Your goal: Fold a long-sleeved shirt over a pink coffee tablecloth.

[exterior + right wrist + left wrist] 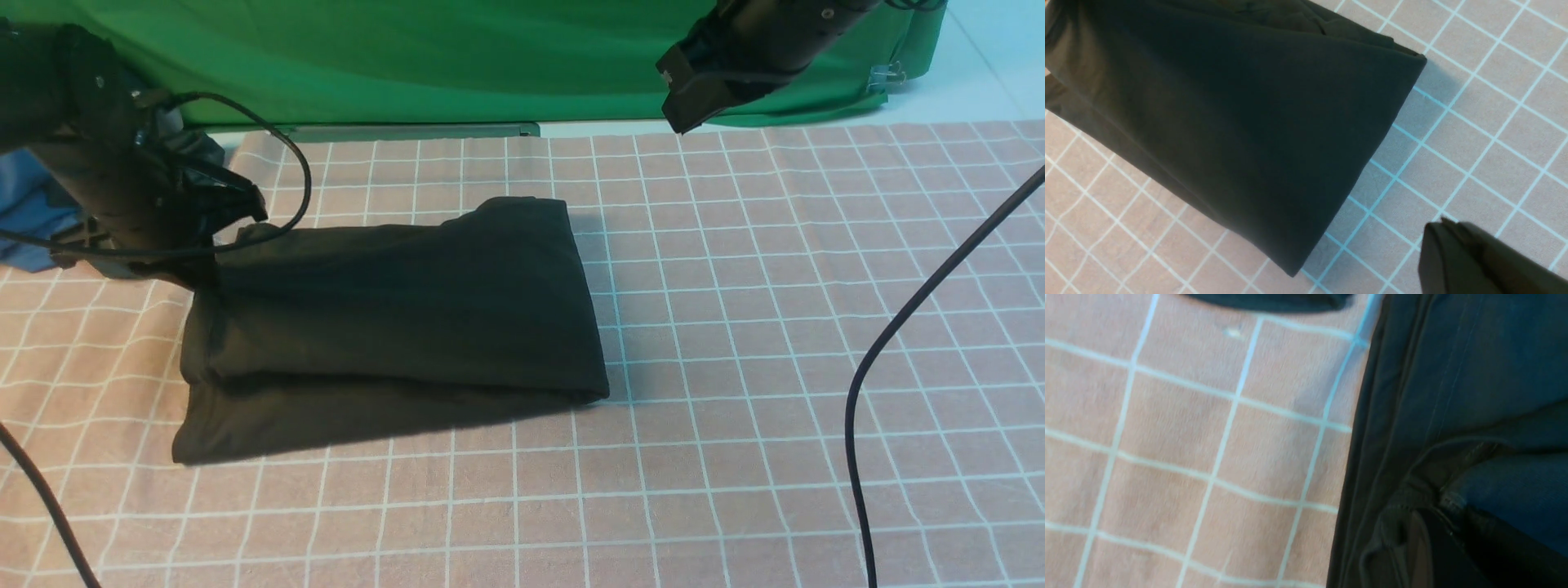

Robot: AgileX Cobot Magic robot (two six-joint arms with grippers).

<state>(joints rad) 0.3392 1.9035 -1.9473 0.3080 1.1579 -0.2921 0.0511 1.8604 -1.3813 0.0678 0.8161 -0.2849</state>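
Across the near left of the cloth (522,506) lies the shirt (392,310), folded into a dark band, its lower layer showing along the near edge. It looks soft and limp, likely to sag or slide out of line unless lifted by several layers at an end. At its left end the left jaws (1447,526) are closed on a bunched fold. Beyond, the closed right jaws (1439,228) hang apart from it, holding nothing. A blue garment (28,212) sits beside the left arm, perhaps crowding it.

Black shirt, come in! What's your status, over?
Left gripper shut on shirt. Right gripper shut, off the shirt. Shirt folded, lower layer sticking out. Cable crosses front view.
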